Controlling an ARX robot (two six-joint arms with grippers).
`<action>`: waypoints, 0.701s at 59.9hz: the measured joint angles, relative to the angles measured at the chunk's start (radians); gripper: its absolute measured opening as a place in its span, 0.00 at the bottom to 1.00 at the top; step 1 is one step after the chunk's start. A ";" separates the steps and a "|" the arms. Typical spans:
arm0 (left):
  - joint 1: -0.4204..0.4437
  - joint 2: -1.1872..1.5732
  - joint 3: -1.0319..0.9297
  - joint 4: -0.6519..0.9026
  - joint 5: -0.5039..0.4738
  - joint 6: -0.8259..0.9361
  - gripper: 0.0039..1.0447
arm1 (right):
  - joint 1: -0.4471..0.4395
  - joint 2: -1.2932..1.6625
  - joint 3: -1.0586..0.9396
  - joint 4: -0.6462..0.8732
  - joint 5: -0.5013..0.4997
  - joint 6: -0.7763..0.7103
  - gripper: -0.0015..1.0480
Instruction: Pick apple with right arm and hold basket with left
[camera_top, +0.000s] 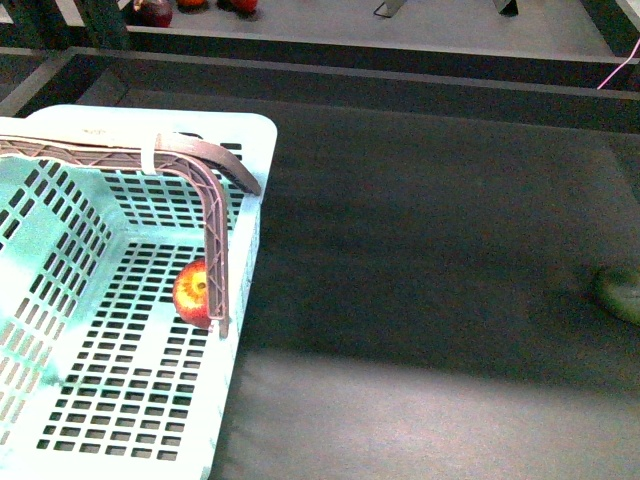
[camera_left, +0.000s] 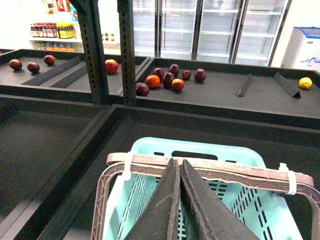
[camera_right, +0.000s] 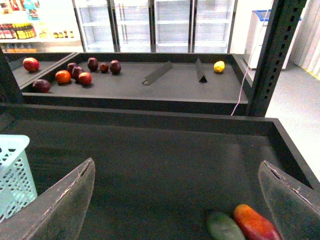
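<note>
The mint-turquoise basket (camera_top: 120, 400) stands at the left of the dark shelf tray. The red apple (camera_top: 192, 290) lies inside it on the slotted base, partly hidden behind the upright of the brown-grey handle (camera_top: 215, 250). In the left wrist view, my left gripper (camera_left: 179, 167) is shut on the top bar of the handle (camera_left: 240, 175), above the basket (camera_left: 200, 148). My right gripper (camera_right: 176, 164) is open and empty over the dark tray floor, to the right of the basket's corner (camera_right: 12, 172). Neither arm shows in the front view.
A dull green lump (camera_top: 622, 292) lies at the tray's right, also in the right wrist view (camera_right: 223, 227) beside an orange-red fruit (camera_right: 256, 223). Small dark red fruits (camera_left: 170, 77) and a yellow fruit (camera_right: 219, 66) sit on the far shelf. Dark posts (camera_left: 95, 50) (camera_right: 270, 55) stand at the tray's corners.
</note>
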 joint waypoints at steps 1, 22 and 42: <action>0.000 -0.005 0.000 -0.005 0.000 0.000 0.03 | 0.000 0.000 0.000 0.000 0.000 0.000 0.92; 0.000 -0.217 0.000 -0.224 0.000 0.000 0.03 | 0.000 0.000 0.000 0.000 0.000 0.000 0.92; 0.000 -0.222 0.000 -0.228 0.000 0.000 0.03 | 0.000 0.000 0.000 0.000 0.000 0.000 0.92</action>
